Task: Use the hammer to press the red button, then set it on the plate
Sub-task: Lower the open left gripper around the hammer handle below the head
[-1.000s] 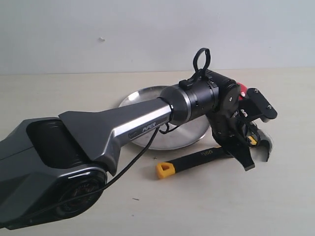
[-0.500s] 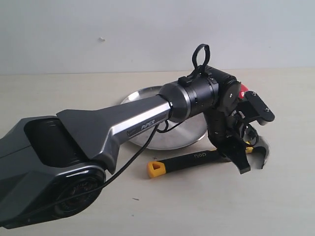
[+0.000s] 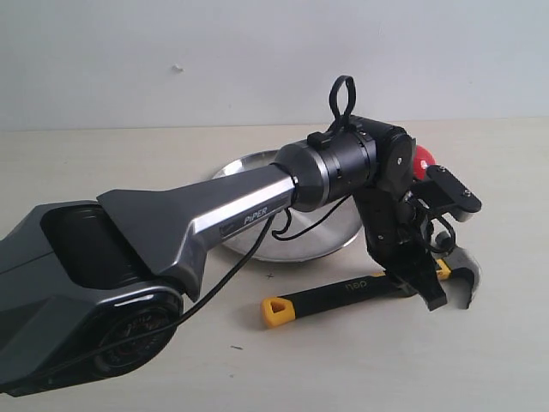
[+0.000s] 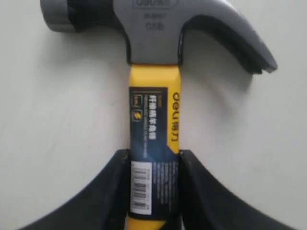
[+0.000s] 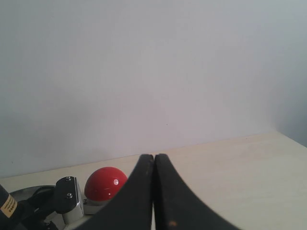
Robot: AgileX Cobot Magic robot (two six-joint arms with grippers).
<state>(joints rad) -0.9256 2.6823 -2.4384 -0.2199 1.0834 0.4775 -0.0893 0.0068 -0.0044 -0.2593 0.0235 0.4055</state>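
Observation:
The hammer [image 3: 343, 287] lies level and low over the table in front of the plate [image 3: 330, 233]. Its yellow end points left and its dark steel head [image 3: 464, 276] points right. My left gripper [image 3: 425, 279] is shut on the hammer's neck just behind the head. In the left wrist view the black fingers [image 4: 112, 191] press both sides of the labelled handle [image 4: 153, 139] of the hammer. The red button [image 3: 423, 158] peeks out behind the left wrist, beyond the hammer. My right gripper [image 5: 154, 160] is shut on nothing, with the red button [image 5: 105, 183] beside it; the exterior view does not show this gripper.
The left arm's grey body [image 3: 129, 257] fills the left front of the exterior view and covers the middle of the plate. A pale wall [image 3: 257, 60] backs the table. Bare tabletop [image 3: 497, 360] shows to the right and front of the hammer.
My left gripper has carried the hammer lower in the exterior view, towards the front of the table, and the handle's yellow end has shifted left. More of the red button now shows.

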